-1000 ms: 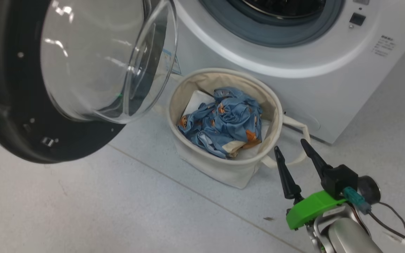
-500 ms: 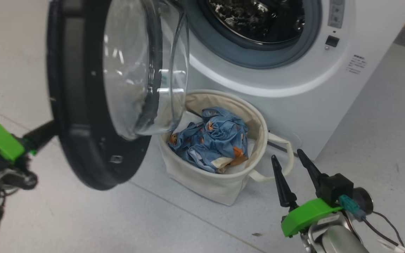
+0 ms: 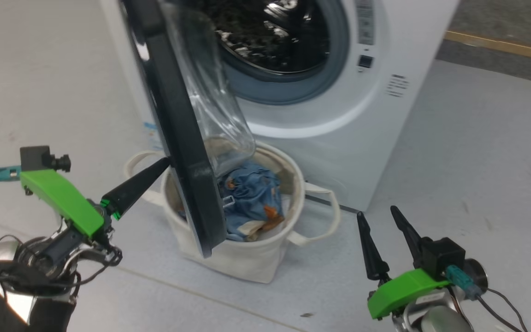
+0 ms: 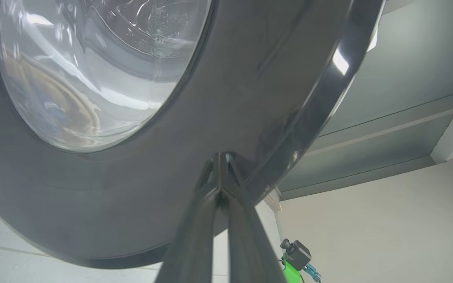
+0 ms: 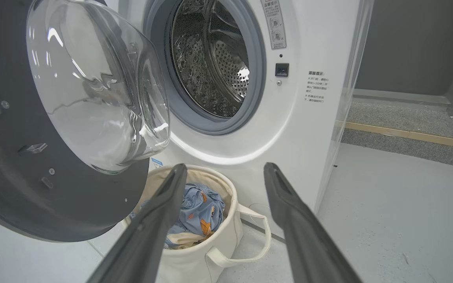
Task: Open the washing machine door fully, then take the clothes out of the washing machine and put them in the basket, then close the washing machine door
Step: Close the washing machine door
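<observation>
The white washing machine [image 3: 385, 115] stands with its steel drum [image 5: 210, 67] showing nothing inside. The washing machine door [image 3: 178, 138] hangs nearly edge-on in the head view, its glass bowl over the basket [image 3: 247, 263]. My left gripper [image 3: 166, 160] is shut, its tip touching the door's black outer rim [image 4: 92, 196]; the closed left gripper [image 4: 219, 155] holds nothing. The blue printed clothes [image 3: 251, 203] lie in the cream basket [image 5: 195, 255] below the drum opening. My right gripper [image 3: 377, 212] stands open and empty to the basket's right, and the right gripper [image 5: 225, 167] points at the machine's lower front.
Pale grey floor [image 3: 477, 161] spreads around the machine. A yellow-edged strip with dark flooring [image 5: 407, 133] runs behind it on the right. Loose cables [image 3: 500, 299] trail from my right wrist. The basket's loop handle [image 3: 325, 216] sticks out toward the right gripper.
The head camera has shifted. The door has swung from wide open to about halfway toward the machine. My left gripper has come into view, pushing on the door's outer face. The right gripper has moved a little.
</observation>
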